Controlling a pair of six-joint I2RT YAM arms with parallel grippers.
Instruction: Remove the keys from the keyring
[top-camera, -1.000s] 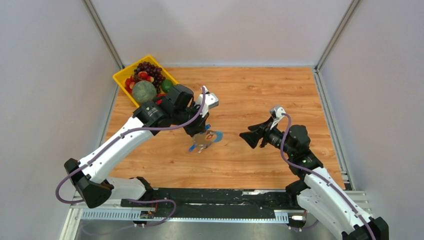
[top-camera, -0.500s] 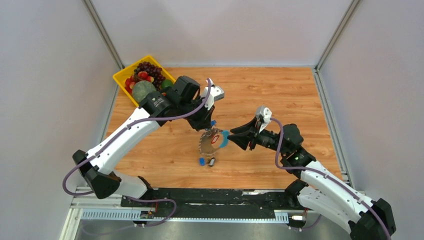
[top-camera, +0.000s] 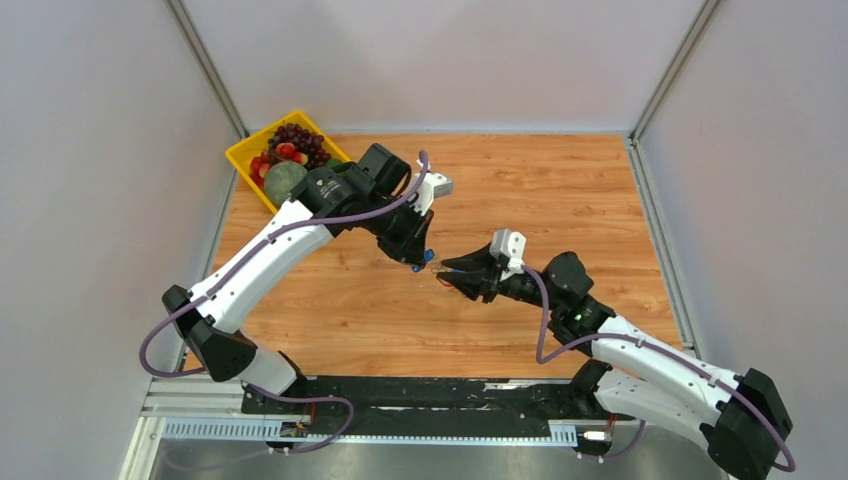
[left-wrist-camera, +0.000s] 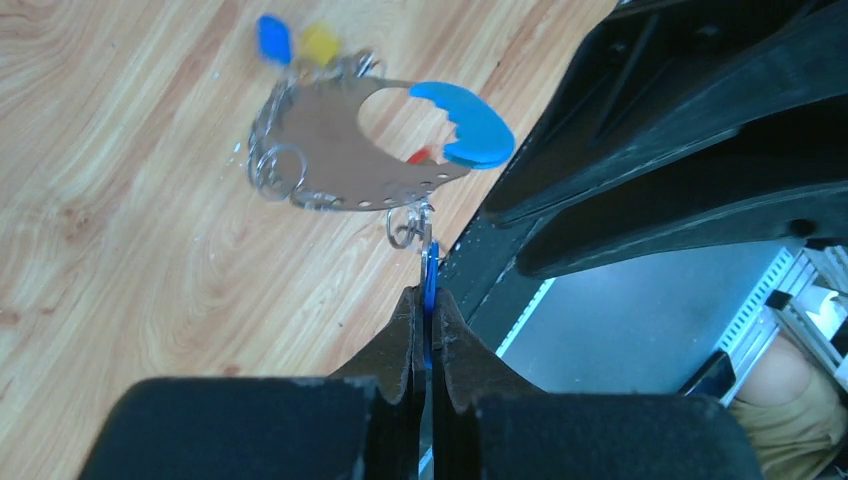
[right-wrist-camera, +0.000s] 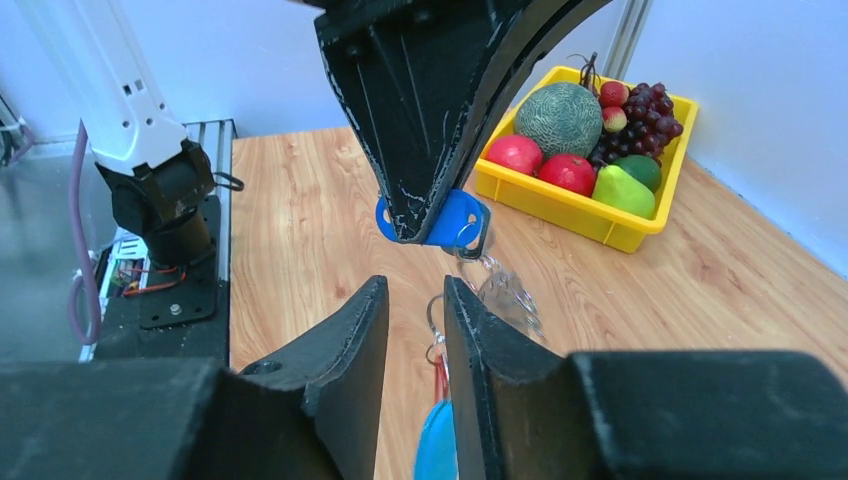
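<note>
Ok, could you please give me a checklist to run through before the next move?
1. Left gripper shut on the small blue plastic key tag: ok.
2. Large grey metal and blue keyring hanging from that tag, off the wooden table: ok.
3. Keyring lying between the right gripper and its jaws: ok.
4. Right gripper closed on the keyring: not ok, jaws apart.
5. Yellow plastic fruit tray away from both grippers: ok.

In the upper middle of the left wrist view, the keyring (left-wrist-camera: 340, 175), a grey perforated band with a bright blue arc, dangles from a blue-tagged key (left-wrist-camera: 430, 280) pinched in the left pincer (left-wrist-camera: 427, 305). Other keys (left-wrist-camera: 272, 38), tagged blue, yellow and red, hang on it.
</note>
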